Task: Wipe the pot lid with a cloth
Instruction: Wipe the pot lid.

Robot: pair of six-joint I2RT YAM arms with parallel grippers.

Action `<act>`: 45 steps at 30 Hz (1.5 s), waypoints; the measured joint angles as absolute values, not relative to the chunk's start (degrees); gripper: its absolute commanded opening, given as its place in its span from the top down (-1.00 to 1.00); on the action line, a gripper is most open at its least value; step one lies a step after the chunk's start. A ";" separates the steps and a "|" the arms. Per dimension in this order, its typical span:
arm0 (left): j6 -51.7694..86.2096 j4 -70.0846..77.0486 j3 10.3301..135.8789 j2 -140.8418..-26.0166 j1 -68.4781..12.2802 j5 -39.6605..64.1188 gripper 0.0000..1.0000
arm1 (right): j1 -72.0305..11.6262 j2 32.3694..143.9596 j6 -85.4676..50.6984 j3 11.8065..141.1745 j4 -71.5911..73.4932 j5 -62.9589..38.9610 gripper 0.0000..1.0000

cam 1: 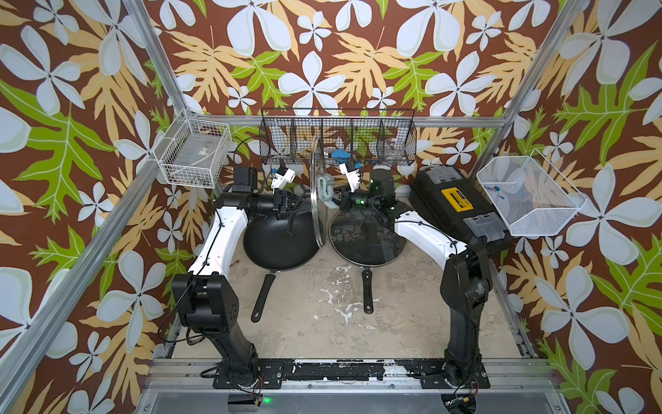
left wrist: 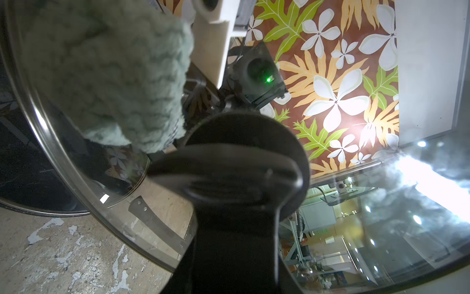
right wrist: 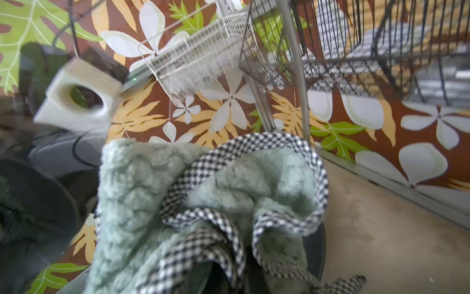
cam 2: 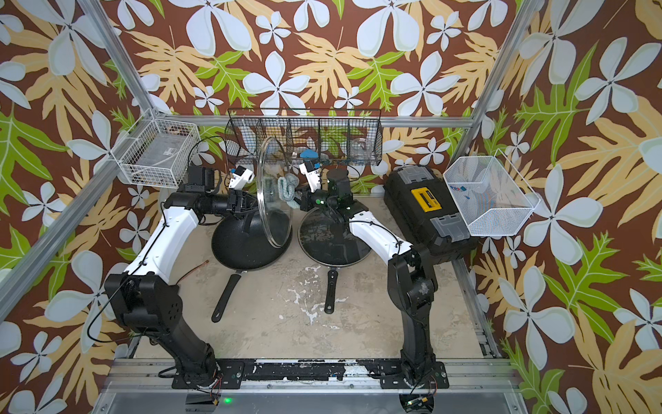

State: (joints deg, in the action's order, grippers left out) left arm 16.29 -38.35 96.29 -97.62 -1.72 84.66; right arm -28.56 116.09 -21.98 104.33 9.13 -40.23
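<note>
Left wrist view showed the left hand (left wrist: 229, 183) clamped on the black knob (left wrist: 241, 142) of the pot lid (left wrist: 381, 203). It held the glass upright on edge beside the open pan (cam 1: 276, 243), presumably to leave a face free for rubbing. The right hand (cam 1: 336, 202) was closed around the bunched cloth (cam 1: 326, 188), which lay against the lid's far face, seemingly mid-wipe.

Counted in both top views:
- two glass lids, one held and a second lid (cam 1: 369, 236) resting on the covered pan (cam 1: 367, 290)
- two pans on the desk (cam 1: 322, 322)
- one cloth
- three baskets: white wire basket (cam 1: 193, 175), black mesh basket (cam 1: 336, 143), white mesh basket (cam 1: 537, 218)
- one toolbox (cam 1: 462, 211)
</note>
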 measured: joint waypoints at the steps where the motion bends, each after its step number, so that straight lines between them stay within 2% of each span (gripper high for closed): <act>1: 16.29 -38.30 96.07 -97.58 -1.72 84.75 1.00 | -28.56 116.60 -21.80 106.63 8.40 -40.40 1.00; 5: 16.12 -38.37 95.37 -97.56 -1.78 84.95 1.00 | -28.82 116.09 -21.85 111.37 7.79 -41.89 1.00; 10: 15.92 -38.33 95.44 -98.17 -1.78 85.52 1.00 | -30.63 111.28 -22.17 108.88 9.08 -44.34 1.00; 20: 16.27 -37.98 98.80 -100.38 -1.78 85.47 1.00 | -34.57 95.55 -22.17 83.92 14.13 -46.37 1.00; 26: 16.60 -37.41 99.74 -100.47 -1.78 85.60 1.00 | -34.76 94.30 -22.70 74.52 15.55 -44.38 1.00; 30: 16.80 -37.41 99.46 -100.12 -1.76 85.30 1.00 | -34.28 99.31 -22.17 78.96 14.76 -43.03 1.00; 45: 16.82 -36.56 95.83 -97.21 -1.67 83.40 1.00 | -27.57 121.03 -21.87 108.95 8.71 -40.84 1.00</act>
